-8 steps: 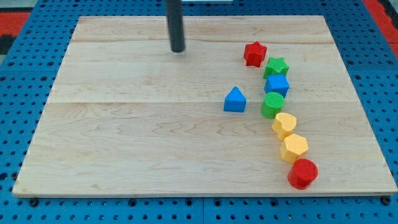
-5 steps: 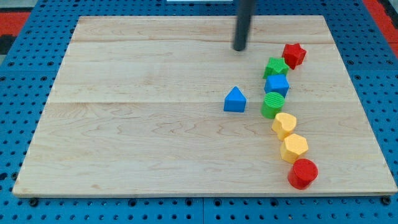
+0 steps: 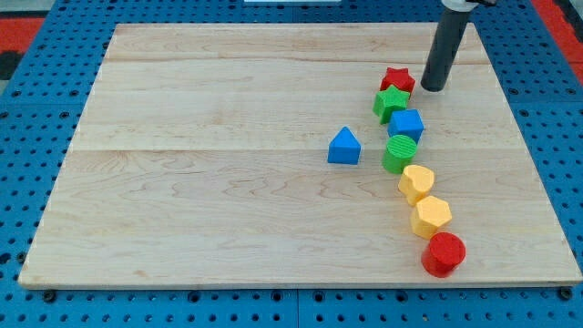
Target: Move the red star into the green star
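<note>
While beside tool [image 3: 432, 89], red star [image 3: 397, 80] leftward

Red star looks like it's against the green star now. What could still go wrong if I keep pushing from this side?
My tip sits just to the view's right of the red star, which touches the green star. Two risks:
1. Pushing on could shove both stars toward the view's left and separate them.
2. The green star touches the blue cube, so a downward push may disturb the column beginning with that cube.
</note>
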Robot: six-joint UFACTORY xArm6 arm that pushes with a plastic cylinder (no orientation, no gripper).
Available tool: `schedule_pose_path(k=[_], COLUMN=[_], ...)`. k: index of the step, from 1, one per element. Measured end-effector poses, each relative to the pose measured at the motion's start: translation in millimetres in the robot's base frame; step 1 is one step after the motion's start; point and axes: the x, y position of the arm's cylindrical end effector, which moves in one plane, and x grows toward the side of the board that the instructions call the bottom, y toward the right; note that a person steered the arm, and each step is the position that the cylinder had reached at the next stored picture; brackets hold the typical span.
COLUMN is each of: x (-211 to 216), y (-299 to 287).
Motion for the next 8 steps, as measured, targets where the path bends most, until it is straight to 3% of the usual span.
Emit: schedule_pose_path(k=[2, 4, 5, 6, 7, 8], x=[8, -45, -95, -33, -2, -16], y=[-27, -52, -150, -176, -134, -131])
